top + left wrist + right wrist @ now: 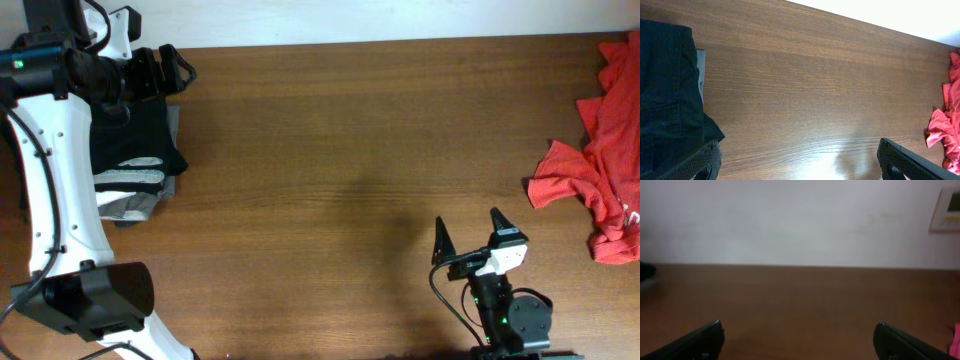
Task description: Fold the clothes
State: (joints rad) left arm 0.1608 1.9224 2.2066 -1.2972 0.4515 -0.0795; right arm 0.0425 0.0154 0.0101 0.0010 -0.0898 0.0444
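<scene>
The table is brown wood, with its grain running left to right in the overhead view. In the left wrist view, a bright glare patch lies on the wood near the lower edge. In the right wrist view, a white wall rises behind the table. A pale framed panel sits on the wall at upper right, and its detail is blurred.

Bright even light, pale glare on the table, right wrist view soft and blurred
</scene>
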